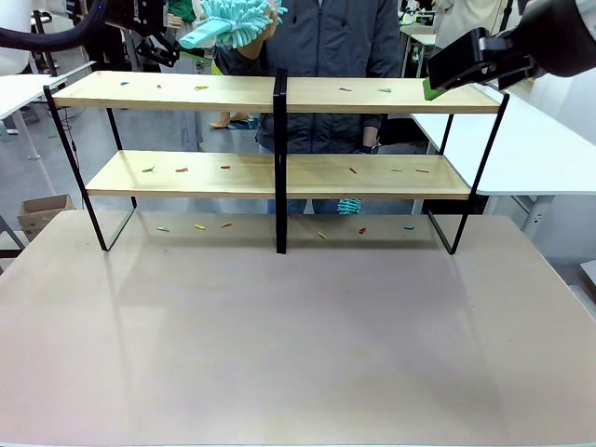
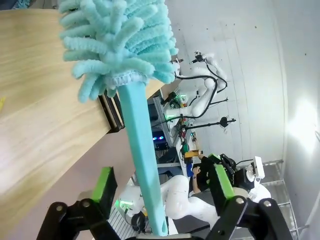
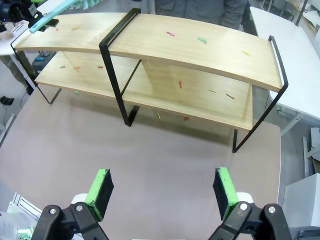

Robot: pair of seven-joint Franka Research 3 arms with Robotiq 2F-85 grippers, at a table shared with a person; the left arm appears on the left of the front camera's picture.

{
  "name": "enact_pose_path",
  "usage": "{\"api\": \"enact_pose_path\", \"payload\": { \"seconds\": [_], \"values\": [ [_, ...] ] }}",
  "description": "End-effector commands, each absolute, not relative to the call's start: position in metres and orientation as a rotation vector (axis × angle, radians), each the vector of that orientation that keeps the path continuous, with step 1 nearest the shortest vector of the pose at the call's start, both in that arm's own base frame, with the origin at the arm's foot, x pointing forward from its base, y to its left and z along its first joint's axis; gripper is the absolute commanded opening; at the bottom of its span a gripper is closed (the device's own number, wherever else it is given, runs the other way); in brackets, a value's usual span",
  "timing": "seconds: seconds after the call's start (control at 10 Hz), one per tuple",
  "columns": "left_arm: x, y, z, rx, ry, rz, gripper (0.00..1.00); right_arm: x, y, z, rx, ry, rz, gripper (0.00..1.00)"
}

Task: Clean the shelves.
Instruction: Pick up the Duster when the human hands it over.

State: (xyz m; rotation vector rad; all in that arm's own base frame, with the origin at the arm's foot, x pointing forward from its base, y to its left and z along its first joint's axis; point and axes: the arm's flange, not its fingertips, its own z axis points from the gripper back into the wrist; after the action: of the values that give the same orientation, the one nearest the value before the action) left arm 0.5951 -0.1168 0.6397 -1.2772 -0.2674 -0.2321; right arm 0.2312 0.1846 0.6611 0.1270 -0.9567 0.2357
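The shelves stand across the far half of the table, two light wooden boards in a black frame. Small coloured scraps lie on both boards and on the table beneath. A teal fluffy duster hangs above the top board's left half. Its handle runs between the fingers of my left gripper, whose jaws stand apart with gaps on both sides. The wooden board lies below the duster head. My right gripper is open and empty, high over the shelves' right end.
A person in a dark jacket stands behind the shelves. White tables flank both sides, and a cardboard box sits on the floor at the left. The brown table stretches bare in front of the shelves.
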Motion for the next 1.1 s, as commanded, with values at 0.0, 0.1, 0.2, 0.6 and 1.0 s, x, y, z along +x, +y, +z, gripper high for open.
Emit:
{"api": "enact_pose_path", "payload": {
  "seconds": [0.0, 0.1, 0.2, 0.6, 1.0],
  "values": [
    [0.595, -0.118, 0.640, -1.273, -0.239, -0.229, 0.42, 0.231, 0.184, 0.661, 0.134, -0.956, 0.233, 1.00],
    [0.595, -0.117, 0.640, -1.280, -0.248, -0.228, 0.29, 0.231, 0.184, 0.661, 0.134, -0.956, 0.233, 1.00],
    [0.593, -0.116, 0.641, -1.291, -0.272, -0.230, 0.00, 0.231, 0.184, 0.661, 0.134, -0.956, 0.233, 1.00],
    [0.592, -0.106, 0.641, -1.302, -0.311, -0.211, 0.00, 0.231, 0.184, 0.661, 0.134, -0.956, 0.233, 1.00],
    [0.575, -0.094, 0.652, -1.287, -0.297, -0.228, 0.00, 0.231, 0.184, 0.661, 0.134, -0.956, 0.233, 1.00]
  ]
}}
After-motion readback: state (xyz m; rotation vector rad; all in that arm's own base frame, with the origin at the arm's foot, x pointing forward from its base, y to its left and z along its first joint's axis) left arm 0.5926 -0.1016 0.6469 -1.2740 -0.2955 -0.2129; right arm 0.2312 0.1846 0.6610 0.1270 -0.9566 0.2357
